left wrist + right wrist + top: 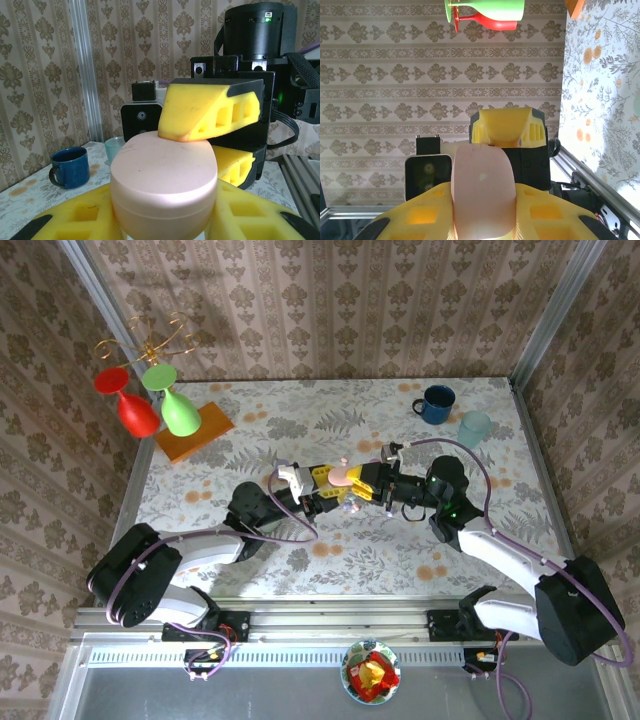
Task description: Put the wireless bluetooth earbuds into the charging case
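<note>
Pink charging case (165, 175) is held above mid-counter (250, 430). Your left pincer (162, 220) is closed on its base, and your right pincer (482, 212) is nipped across its upper rim. The shell looks smooth, light and likely slippery, so grip the broad flanks firmly. An earbud (350, 506) possibly lies beneath, too small to confirm.
</note>
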### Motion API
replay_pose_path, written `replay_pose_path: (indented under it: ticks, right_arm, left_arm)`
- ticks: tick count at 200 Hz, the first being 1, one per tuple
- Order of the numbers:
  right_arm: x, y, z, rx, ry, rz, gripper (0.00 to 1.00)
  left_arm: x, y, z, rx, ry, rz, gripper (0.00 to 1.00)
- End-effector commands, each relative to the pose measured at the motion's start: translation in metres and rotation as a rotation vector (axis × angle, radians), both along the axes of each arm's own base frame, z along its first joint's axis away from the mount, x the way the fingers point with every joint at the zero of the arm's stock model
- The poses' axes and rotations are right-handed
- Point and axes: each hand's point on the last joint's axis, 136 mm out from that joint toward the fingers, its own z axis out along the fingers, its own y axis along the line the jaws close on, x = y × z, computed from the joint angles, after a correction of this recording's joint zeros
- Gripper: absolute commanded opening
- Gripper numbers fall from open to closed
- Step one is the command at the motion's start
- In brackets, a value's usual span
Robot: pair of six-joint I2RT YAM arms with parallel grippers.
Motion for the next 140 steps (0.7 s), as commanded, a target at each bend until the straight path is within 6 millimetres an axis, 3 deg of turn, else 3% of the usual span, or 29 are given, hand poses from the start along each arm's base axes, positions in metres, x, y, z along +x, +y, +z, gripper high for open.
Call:
replay_pose_path:
  ticks: [1, 15, 40, 61, 101, 140]
  right_arm:
    - [-0.001, -0.003, 0.012, -0.024, -0.059, -0.013, 0.42]
    - [0.001, -0.009, 0.017, -0.047, -0.107, -0.039, 0.57]
    - [0.008, -0.028, 0.020, -0.082, -0.149, -0.101, 0.69]
    - [0.009, -0.046, 0.016, -0.218, -0.241, -0.156, 0.73]
    - [0.000, -0.068, 0.023, -0.619, -0.669, -0.232, 0.77]
    - [-0.005, -0.059, 0.024, -0.769, -0.893, -0.227, 0.79]
  left_arm:
    - [-0.007, 0.000, 0.025, -0.052, -0.072, -0.028, 0.33]
    - [-0.007, 0.001, 0.022, -0.046, -0.065, -0.028, 0.34]
    - [-0.007, 0.006, 0.016, -0.041, -0.038, -0.024, 0.33]
    - [-0.007, 0.011, 0.013, -0.041, 0.005, -0.034, 0.32]
    - [-0.014, 0.018, 0.012, -0.032, 0.011, -0.040, 0.32]
    - [-0.015, 0.019, 0.012, -0.009, 0.003, -0.028, 0.33]
